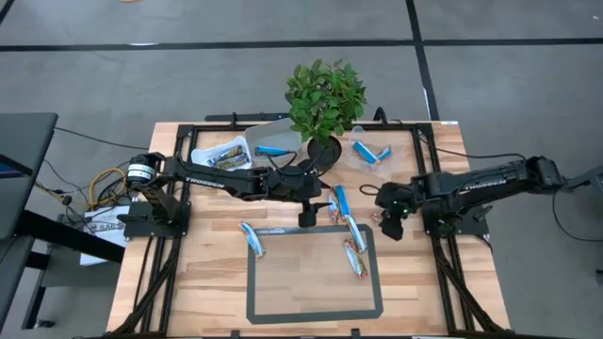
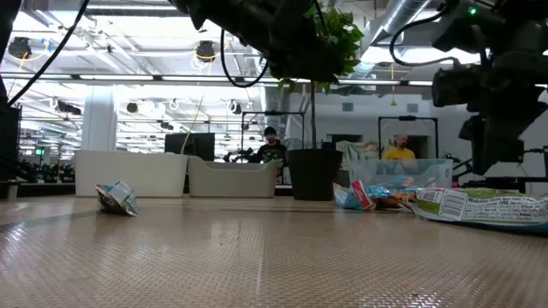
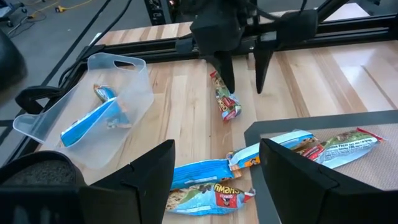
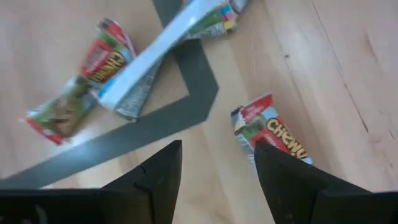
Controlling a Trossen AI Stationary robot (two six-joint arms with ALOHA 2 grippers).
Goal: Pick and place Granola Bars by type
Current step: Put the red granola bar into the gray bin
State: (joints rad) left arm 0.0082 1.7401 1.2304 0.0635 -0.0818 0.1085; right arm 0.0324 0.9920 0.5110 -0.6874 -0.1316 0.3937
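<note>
The left gripper (image 1: 307,218) is seen extended over the middle of the bench (image 1: 207,282), just at the far edge of the dark taped rectangle (image 1: 315,309). Its jaws are observed apart and nothing is held between them; in the left wrist view two bars (image 3: 211,186) lie side by side on the wood ahead of the left gripper (image 3: 214,171).

The right gripper (image 1: 390,224) is positioned to the right of the rectangle, tilted down toward the bench. Its jaws are likewise parted and empty. In the right wrist view a red-and-green wrapped bar (image 4: 273,138) is seen lying on the wood just ahead of the right gripper (image 4: 217,171), close to one finger, with no contact discernible.

The granola bars are found scattered. A blue-and-white bar (image 1: 253,238) lies on the rectangle's left upper corner. Several bars (image 1: 345,212) are clustered at its right upper corner, overlapping one another, and a further bar (image 1: 354,257) lies inside the rectangle near its right edge. Two blue bars (image 1: 369,153) are noted in a clear tub (image 1: 377,151) at the far right, one blue bar (image 1: 273,149) in a clear tub (image 1: 268,137) beside the potted plant (image 1: 325,99), and brownish bars (image 1: 224,158) in a white tub (image 1: 221,151) at the far left.
</note>
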